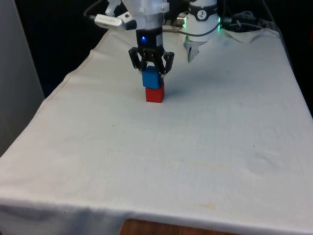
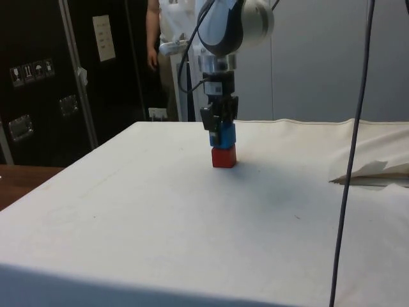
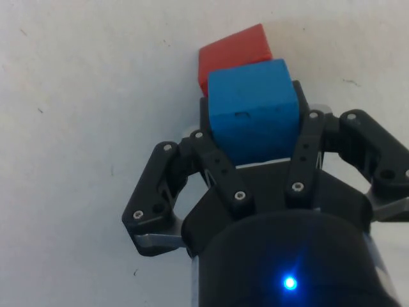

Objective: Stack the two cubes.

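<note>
1. Toward the far end of the desk (image 1: 205, 147), under its white cloth, a red cube (image 1: 154, 94) sits on the cloth, a little to the front view's left of centre.
2. A blue cube (image 1: 151, 77) is directly above the red cube, its underside at or on the red cube's top face; from the front view it sits slightly askew, shifted a touch to that view's left.
3. The gripper (image 1: 151, 68) comes straight down from above and pinches the blue cube between its two black fingers, one on each side.
4. In the side view the gripper (image 2: 220, 128) covers much of the blue cube (image 2: 229, 134), and the red cube (image 2: 223, 157) shows in full below it, resting on the cloth.
5. In the wrist view the blue cube (image 3: 252, 112) is held between the fingers (image 3: 217, 173), with a part of the red cube (image 3: 233, 51) showing beyond it.
6. In the side view a person (image 2: 167, 38) stands behind the desk, beside the dark cabinets (image 2: 38, 77).
7. A dark cable (image 2: 354, 141) hangs down in the side view, near the camera.
</note>
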{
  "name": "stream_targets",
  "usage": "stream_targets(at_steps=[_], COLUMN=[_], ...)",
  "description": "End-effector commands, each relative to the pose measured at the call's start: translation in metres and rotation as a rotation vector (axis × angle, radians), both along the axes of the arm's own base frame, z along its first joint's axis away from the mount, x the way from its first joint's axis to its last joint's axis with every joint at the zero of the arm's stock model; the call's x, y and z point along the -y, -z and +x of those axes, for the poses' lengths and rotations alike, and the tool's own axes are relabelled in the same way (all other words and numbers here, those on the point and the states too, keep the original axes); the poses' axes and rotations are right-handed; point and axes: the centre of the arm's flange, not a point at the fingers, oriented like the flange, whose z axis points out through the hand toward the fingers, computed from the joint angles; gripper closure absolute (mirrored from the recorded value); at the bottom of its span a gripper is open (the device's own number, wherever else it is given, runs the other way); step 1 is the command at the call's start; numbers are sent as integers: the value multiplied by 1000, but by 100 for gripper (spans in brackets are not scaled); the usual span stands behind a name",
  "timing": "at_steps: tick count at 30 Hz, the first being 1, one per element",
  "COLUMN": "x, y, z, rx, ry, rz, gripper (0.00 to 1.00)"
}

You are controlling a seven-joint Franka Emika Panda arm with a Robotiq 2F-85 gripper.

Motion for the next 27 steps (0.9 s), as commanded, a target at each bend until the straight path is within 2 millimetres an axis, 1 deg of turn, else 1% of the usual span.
stream_targets(at_steps=[1,6,7,9,11,12,15,16,17,18,24,27], x=[1,3,3,3,3,3,4,3,4,4,5,3], y=[-2,-2,-2,-3,-3,-3,-1,-3,-3,-3,-1,-9], z=[0,-1,-1,-1,-1,-1,-1,-1,-1,-1,-1,0], rx=[8,8,8,10,10,11,3,11,11,11,3,10], ry=[4,9,9,11,11,11,11,12,13,13,14,8], rz=[4,6,6,7,7,7,0,8,8,8,1,5], gripper=[100,100,97,83,64,44,15,15,6,1,0,0])
